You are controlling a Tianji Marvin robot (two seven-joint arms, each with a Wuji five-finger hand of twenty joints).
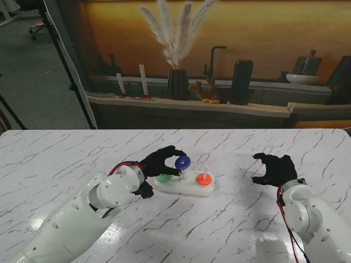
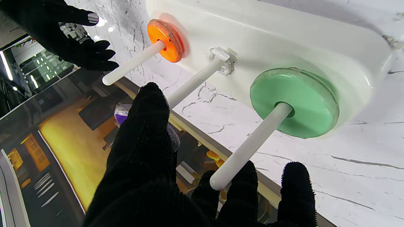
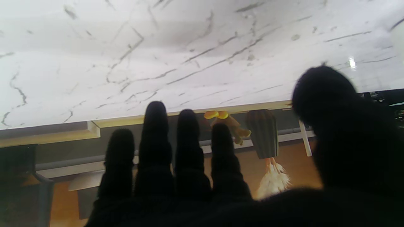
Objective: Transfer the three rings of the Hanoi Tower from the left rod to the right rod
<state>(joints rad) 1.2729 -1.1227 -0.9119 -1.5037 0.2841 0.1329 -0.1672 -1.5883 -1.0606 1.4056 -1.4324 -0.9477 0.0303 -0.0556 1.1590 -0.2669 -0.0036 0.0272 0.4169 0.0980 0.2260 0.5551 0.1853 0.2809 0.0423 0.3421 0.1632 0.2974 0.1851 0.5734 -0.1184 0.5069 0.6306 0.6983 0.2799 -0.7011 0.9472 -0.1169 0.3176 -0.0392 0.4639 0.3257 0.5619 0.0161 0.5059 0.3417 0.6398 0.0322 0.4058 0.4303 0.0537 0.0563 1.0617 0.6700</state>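
The left robot hand (image 1: 160, 160) was clamped on the purple ring (image 1: 182, 161), pinching it in the air at the top of the middle rod (image 2: 192, 83) of the white base (image 1: 184, 188). The green ring (image 1: 164, 177) sat at the foot of the left rod (image 2: 249, 148), and the orange ring (image 1: 204, 178) at the foot of the right rod (image 2: 132, 63). The right robot hand (image 1: 276, 169) hung over the marble worktop (image 1: 66, 159), well apart from the tower, fingers spread and holding nothing.
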